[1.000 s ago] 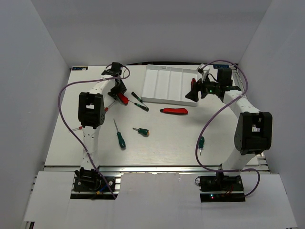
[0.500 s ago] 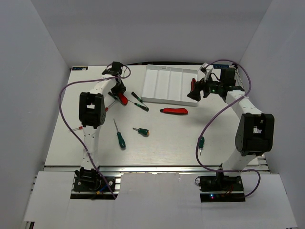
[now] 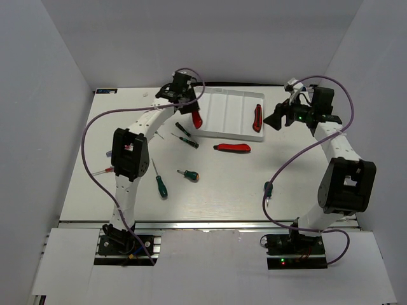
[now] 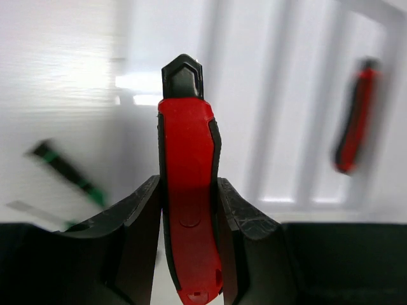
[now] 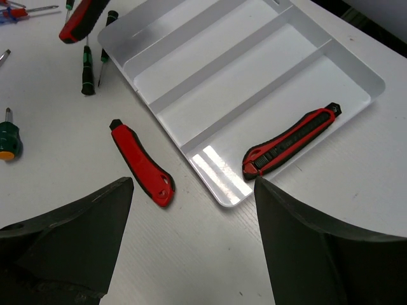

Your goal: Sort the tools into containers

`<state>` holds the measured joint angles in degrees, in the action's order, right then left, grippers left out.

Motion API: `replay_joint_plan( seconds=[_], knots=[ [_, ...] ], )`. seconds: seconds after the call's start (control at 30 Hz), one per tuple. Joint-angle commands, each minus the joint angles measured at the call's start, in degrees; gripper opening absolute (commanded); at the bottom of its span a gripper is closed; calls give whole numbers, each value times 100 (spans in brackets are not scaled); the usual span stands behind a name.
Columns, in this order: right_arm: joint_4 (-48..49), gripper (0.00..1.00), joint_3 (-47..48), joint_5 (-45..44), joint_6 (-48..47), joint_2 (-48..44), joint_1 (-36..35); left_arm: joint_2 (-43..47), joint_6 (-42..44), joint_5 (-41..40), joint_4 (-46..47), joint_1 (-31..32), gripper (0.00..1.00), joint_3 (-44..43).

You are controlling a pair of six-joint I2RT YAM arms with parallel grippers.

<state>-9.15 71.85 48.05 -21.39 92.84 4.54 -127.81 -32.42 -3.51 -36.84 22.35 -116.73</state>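
Left hand (image 4: pixel 188 197) was pinched narrow on the red body of a utility knife (image 4: pixel 184 140). The black nose of the knife poked out ahead of the fingers, a sensible hold for laying it lengthwise into a slot. Right hand (image 5: pixel 192 190) gaped wide with nothing in it, hanging at about 2 o'clock over the worktop (image 3: pixel 216 197), I'd guess to stay out of the way.

Nearest the arm bases, a green-handled screwdriver (image 3: pixel 268 189) lay at 4 o'clock beside the right arm. Further in, around 8 o'clock, lay a bigger green screwdriver (image 3: pixel 161 182) and a stubby one (image 3: pixel 188 174), apart from each other. Past the middle, a second knife (image 3: pixel 233 148) lay flat just in front of the tray without touching it. Two thin screwdrivers (image 3: pixel 189 142) sat near the tray's left corner.

Farthest, at 12 o'clock, was the white tray (image 3: pixel 222 117). A third knife (image 3: pixel 257 118) lay along its rightmost compartment, and the compartments beside it looked bare. The held knife hovered over the tray's left edge at 11 o'clock, off the surface. To my eye it belonged with its twin on the right, so that carry wasn't finished, and no screwdriver had been sorted.
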Motion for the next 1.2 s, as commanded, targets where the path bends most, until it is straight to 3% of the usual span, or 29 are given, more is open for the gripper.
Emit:
replay_joint_plan(
  seconds=[0.0, 0.1, 0.27, 0.57, 0.83, 1.07, 1.17],
  knots=[
    [53, 83, 136, 187, 29, -328, 153, 284, -44, 1173, 940, 348, 4, -306],
    [115, 83, 39, 222, 143, -398, 267, -145, -89, 2078, 1748, 620, 4, -639],
    [211, 83, -31, 292, 275, -503, 346, -1052, -298, 2688, 2915, 955, 0, -1475],
    [168, 83, -110, 389, 302, -539, 390, -1765, -888, 2030, 4816, 1272, 0, -1555],
    [212, 83, -233, 459, 319, -521, 390, -2336, -651, 1125, 5011, 1615, 1, -2135],
    [177, 83, -330, 512, 249, -512, 390, -2512, -371, 957, 4897, 1650, 15, -1906],
    [89, 83, -339, 617, 126, -477, 390, -2582, -213, 922, 4756, 1667, 27, -1985]
  ],
)
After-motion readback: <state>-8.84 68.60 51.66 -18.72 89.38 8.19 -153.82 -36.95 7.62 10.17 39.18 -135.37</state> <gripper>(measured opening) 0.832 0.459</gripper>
